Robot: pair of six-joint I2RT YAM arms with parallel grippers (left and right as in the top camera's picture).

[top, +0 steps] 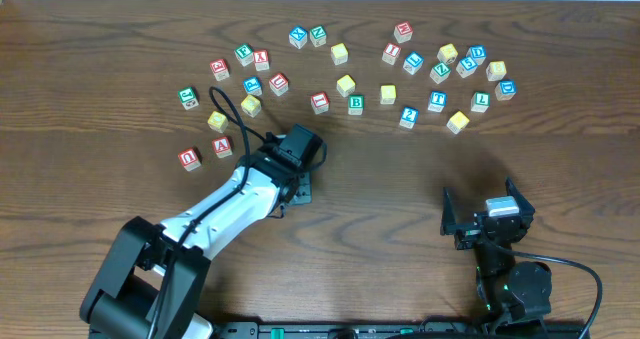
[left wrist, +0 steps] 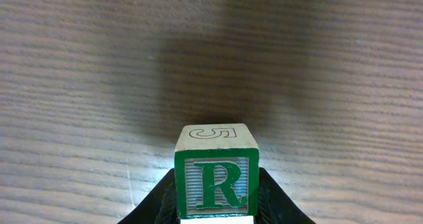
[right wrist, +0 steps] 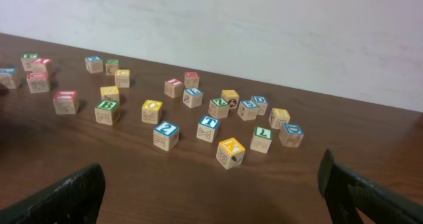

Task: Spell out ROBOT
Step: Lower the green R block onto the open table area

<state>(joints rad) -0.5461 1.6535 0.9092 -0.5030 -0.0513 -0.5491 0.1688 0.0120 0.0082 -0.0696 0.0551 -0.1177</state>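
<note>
1. The R cube [left wrist: 216,183] sits at the bottom centre of the left wrist view, green R facing the camera and an outlined 5 on a side face.
2. My left gripper [left wrist: 217,207] is clenched on it, a dark finger on each flank. Overhead, that gripper [top: 298,189] is left of centre over bare tabletop [top: 400,199], below the scattered cubes. I cannot tell whether the cube touches the wood.
3. I judge this to be the first step: placing R to start the word.
4. Next I must set it down square, leaving bare wood beside it for four more letters, then let go and lift straight off without nudging it.
5. The B cube [top: 355,104] and T cube [top: 437,101] lie in the scatter above, with a yellow cube [top: 346,84] near B. I cannot read its letter.
6. My right gripper [top: 485,216] waits at lower right, released, fingers wide apart and holding nothing.
</note>
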